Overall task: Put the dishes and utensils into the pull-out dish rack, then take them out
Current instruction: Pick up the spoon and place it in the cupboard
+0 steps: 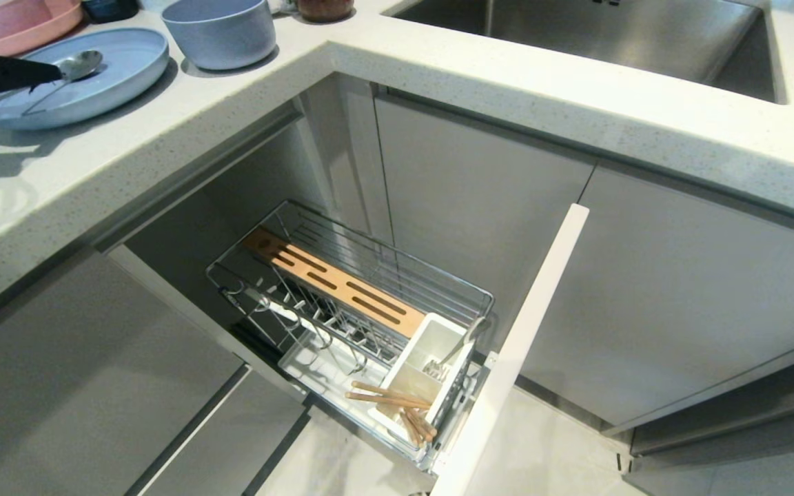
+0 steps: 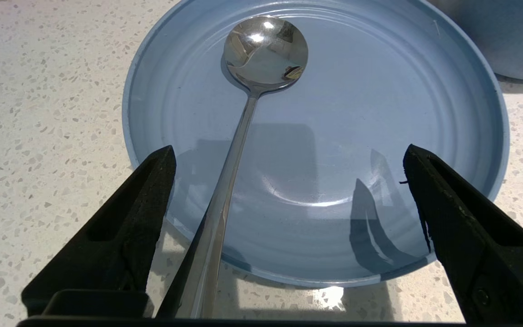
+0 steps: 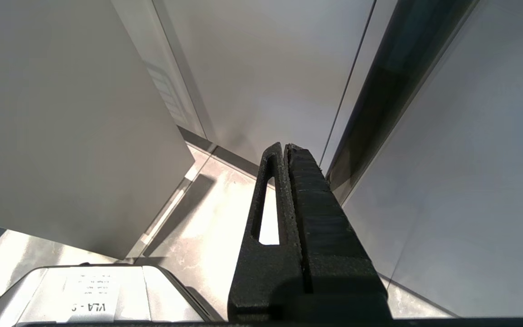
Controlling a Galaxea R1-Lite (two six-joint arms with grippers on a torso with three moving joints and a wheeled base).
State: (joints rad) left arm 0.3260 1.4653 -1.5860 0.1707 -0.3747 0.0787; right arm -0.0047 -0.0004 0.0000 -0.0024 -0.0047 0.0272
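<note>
- On the speckled white countertop [image 1: 183, 131], at about ten o'clock in the head view, the wide shallow pale blue plate [image 1: 121, 72] is found with the small silver metal spoon [image 2: 261, 50] lying in it, handle overhanging the rim.
- The left gripper [image 2: 288, 190] is held with jaws fully spread astride that handle, gripping nothing; a grasp is judged imminent.
- The round pale blue bowl [image 1: 221, 31] stands just beside the plate, at eleven o'clock.
- The chrome wire pull-out dish rack [image 1: 352, 310] is drawn out at six o'clock; thin light-brown wooden chopsticks [image 1: 390, 399] lie across its white caddy [image 1: 424, 365].
- The right gripper [image 3: 286, 150] is parked low beside the cabinets, jaws closed and empty.
</note>
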